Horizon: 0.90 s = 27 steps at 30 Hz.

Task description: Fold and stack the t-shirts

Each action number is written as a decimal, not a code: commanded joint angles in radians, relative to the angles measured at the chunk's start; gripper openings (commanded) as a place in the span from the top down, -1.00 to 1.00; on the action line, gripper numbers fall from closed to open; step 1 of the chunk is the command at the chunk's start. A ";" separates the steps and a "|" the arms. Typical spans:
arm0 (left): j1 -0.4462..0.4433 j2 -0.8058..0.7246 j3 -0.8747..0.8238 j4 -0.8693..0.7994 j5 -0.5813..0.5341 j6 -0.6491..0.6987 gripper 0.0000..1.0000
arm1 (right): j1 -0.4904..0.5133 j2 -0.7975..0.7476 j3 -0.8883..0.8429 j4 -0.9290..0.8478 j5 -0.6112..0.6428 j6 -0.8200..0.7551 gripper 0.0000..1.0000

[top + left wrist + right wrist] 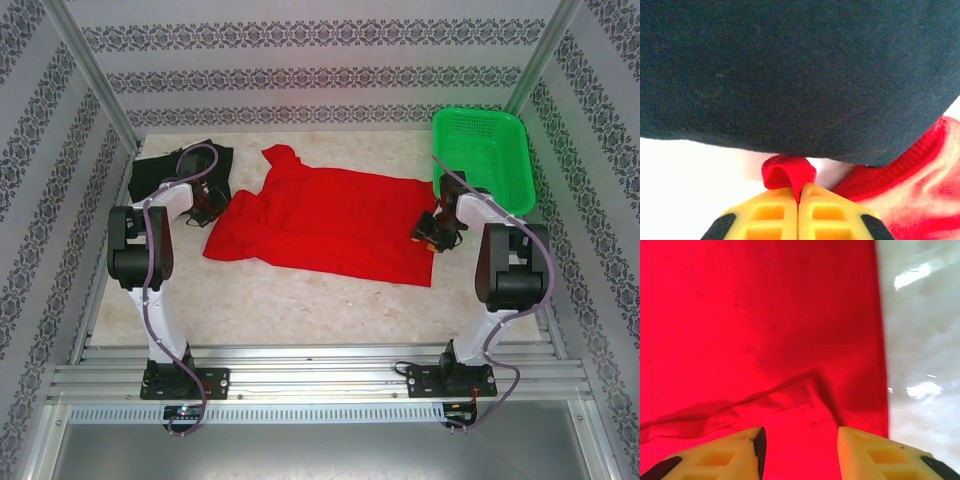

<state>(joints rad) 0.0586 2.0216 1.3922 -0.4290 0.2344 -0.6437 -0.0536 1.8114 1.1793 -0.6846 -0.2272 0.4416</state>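
Yellow left gripper (pixel 799 194) fingers (pixel 772 215) are pinching the red t-shirt's (pixel 330 225) edge beside the black t-shirt (pixel 790 70), while the right gripper (pixel 800 436), jaws part-open, is hovering at the opposite edge, likely for a two-armed fold.

No text, label, brand, number or sign can be read. The red t-shirt (pixel 330 225) shows plain cloth, as does the black t-shirt (pixel 155 175), and the green basket (pixel 480 150) is plain plastic. The patterned bands on the walls (pixel 320 80) are ornament, not lettering.
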 commanded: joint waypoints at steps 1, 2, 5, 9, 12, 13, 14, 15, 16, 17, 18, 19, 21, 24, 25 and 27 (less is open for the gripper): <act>-0.011 -0.029 -0.015 0.038 0.005 0.004 0.96 | 0.009 0.041 0.042 0.037 0.032 0.002 0.18; -0.011 -0.036 -0.021 0.041 0.010 0.006 0.98 | 0.011 0.047 0.047 0.036 0.036 0.001 0.19; -0.011 -0.051 -0.034 0.044 0.022 0.006 0.99 | 0.012 0.061 0.049 0.027 0.067 -0.001 0.25; -0.011 -0.076 -0.051 0.054 0.038 0.004 0.99 | 0.012 0.051 0.040 0.017 0.121 -0.010 0.29; -0.011 -0.091 -0.055 0.056 0.048 0.003 0.99 | 0.012 0.036 0.036 0.021 0.147 -0.019 0.29; -0.011 -0.096 -0.056 0.057 0.052 0.000 0.99 | 0.014 0.034 0.034 0.023 0.148 -0.021 0.29; -0.012 -0.101 -0.057 0.058 0.054 -0.001 1.00 | 0.014 0.035 0.036 0.026 0.147 -0.023 0.29; -0.013 -0.105 -0.058 0.059 0.054 -0.001 0.99 | 0.014 0.040 0.036 0.029 0.143 -0.024 0.30; -0.013 -0.111 -0.059 0.060 0.055 -0.001 0.99 | 0.014 0.046 0.037 0.035 0.134 -0.024 0.30; -0.013 -0.114 -0.059 0.061 0.057 0.000 0.99 | 0.015 0.053 0.039 0.039 0.128 -0.023 0.31; -0.013 -0.115 -0.059 0.060 0.060 -0.001 0.99 | 0.016 0.058 0.041 0.042 0.127 -0.021 0.33; -0.013 -0.119 -0.058 0.058 0.062 -0.001 1.00 | 0.018 0.061 0.042 0.045 0.124 -0.020 0.36; -0.013 -0.124 -0.059 0.056 0.062 0.001 0.99 | 0.021 0.064 0.042 0.057 0.113 -0.016 0.39; -0.012 -0.133 -0.064 0.056 0.065 0.003 0.99 | 0.023 0.067 0.048 0.061 0.120 -0.017 0.49; -0.013 -0.135 -0.065 0.056 0.067 0.003 0.99 | 0.022 0.073 0.051 0.061 0.120 -0.019 0.53; -0.013 -0.139 -0.069 0.056 0.071 0.003 1.00 | 0.023 0.083 0.061 0.052 0.120 -0.024 0.64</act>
<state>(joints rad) 0.0586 1.9247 1.3342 -0.3889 0.2886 -0.6445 -0.0345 1.8736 1.2015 -0.6609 -0.1276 0.4286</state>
